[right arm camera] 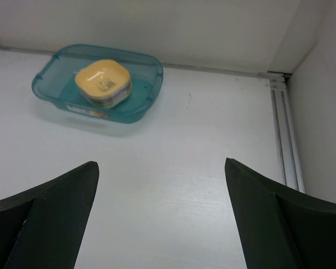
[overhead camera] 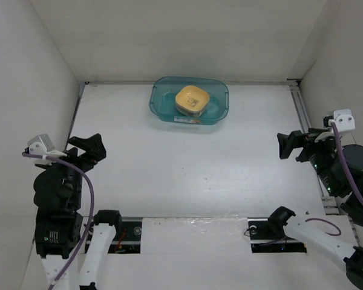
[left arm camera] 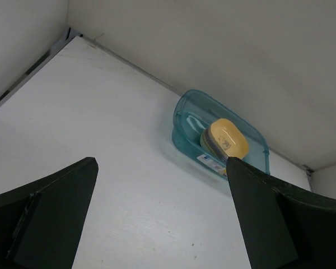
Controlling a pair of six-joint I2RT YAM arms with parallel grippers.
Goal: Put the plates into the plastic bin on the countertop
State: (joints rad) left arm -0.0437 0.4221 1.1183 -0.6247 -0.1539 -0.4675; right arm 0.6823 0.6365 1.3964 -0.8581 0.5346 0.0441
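The teal-green plastic bin [overhead camera: 189, 101] stands at the far middle of the white countertop [overhead camera: 187, 163]. Inside it sits a stack of plates with a yellow-orange plate [overhead camera: 192, 99] on top; purple and other edges show below it in the wrist views. The bin [left arm camera: 219, 138] and stack [left arm camera: 227, 138] show in the left wrist view, and the bin [right arm camera: 98, 83] and stack [right arm camera: 103, 83] in the right wrist view. My left gripper [overhead camera: 88, 150] is open and empty at the near left. My right gripper [overhead camera: 292, 145] is open and empty at the right. Both are far from the bin.
White walls close in the left, back and right. A metal rail [overhead camera: 307, 124] runs along the right edge. The arm bases and a mounting strip [overhead camera: 193, 231] lie along the near edge.
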